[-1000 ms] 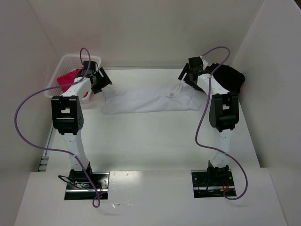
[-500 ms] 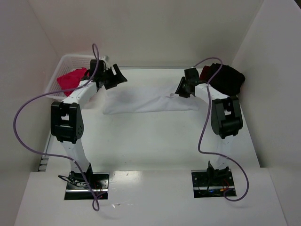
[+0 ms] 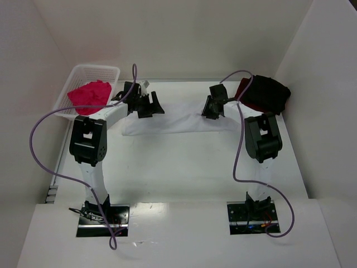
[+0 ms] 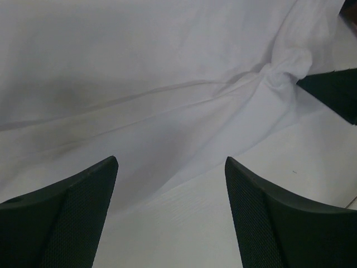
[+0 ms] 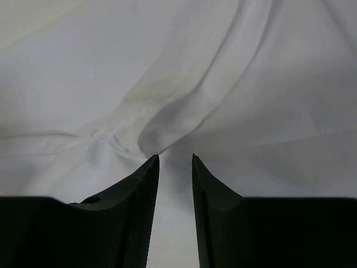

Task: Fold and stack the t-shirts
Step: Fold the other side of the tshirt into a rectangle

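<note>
White t-shirt [image 3: 178, 120] lies as a long, flattened band across the far middle of the desk [image 3: 178, 167], its length running left to right between the two arms. Left gripper [image 3: 146, 105] is over the band's far left part; right gripper [image 3: 211, 109] is over its far right part, and the two are well apart.

Left wrist view: the left gripper [image 4: 170, 162] has its jaws spread wide and released, with nothing between them. Beneath them lies the white t-shirt [image 4: 167, 72], crossed by shallow diagonal creases and gathered into a small knot-like bunch near the upper right. The cloth's near edge runs diagonally between the jaws, with bare desk [image 4: 189, 223] on the near side.

Right wrist view: the right gripper [image 5: 174, 159] has its jaws drawn close, leaving only a narrow slit. The pointed end of a fold of the white t-shirt [image 5: 184, 84] reaches the tips. Whether the fold is pinched or merely lies beside the tips cannot be told.

Pink t-shirt [image 3: 89, 94] sits crumpled in the white lattice basket [image 3: 97, 66] at the far left corner. Black t-shirt [image 3: 273, 96] is heaped at the far right corner, with the dark red t-shirt [image 3: 243, 87] touching its left side.
</note>
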Controlling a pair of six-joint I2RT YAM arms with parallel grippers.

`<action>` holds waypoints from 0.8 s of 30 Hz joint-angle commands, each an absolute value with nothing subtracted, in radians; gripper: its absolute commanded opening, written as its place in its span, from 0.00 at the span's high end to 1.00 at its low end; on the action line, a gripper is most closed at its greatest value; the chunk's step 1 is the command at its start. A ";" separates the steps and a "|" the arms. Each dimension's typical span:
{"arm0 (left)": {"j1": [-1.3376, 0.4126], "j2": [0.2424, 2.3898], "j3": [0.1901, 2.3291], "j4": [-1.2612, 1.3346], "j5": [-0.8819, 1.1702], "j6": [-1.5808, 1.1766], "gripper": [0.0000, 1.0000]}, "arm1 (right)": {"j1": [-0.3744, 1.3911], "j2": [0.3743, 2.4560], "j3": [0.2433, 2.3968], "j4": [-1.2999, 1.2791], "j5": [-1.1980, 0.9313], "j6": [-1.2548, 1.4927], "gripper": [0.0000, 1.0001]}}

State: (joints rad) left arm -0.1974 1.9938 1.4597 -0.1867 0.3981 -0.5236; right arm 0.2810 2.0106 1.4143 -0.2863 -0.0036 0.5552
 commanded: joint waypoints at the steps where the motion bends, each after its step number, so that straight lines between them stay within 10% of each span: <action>1: -0.190 2.003 1.485 -0.196 0.397 -0.463 0.15 | 0.275 2.077 1.541 -0.276 0.049 0.526 0.64; 6: -0.190 2.022 1.496 -0.242 0.397 -0.440 0.13 | 0.275 2.261 1.756 -0.392 0.058 0.506 0.80; 16: -0.143 2.013 1.430 -0.273 0.408 -0.431 0.13 | 0.275 2.407 2.080 -0.382 0.048 0.506 0.80; 24: -0.133 2.013 1.483 -0.305 0.384 -0.351 0.12 | 0.275 2.401 2.217 -0.402 -0.002 0.528 0.61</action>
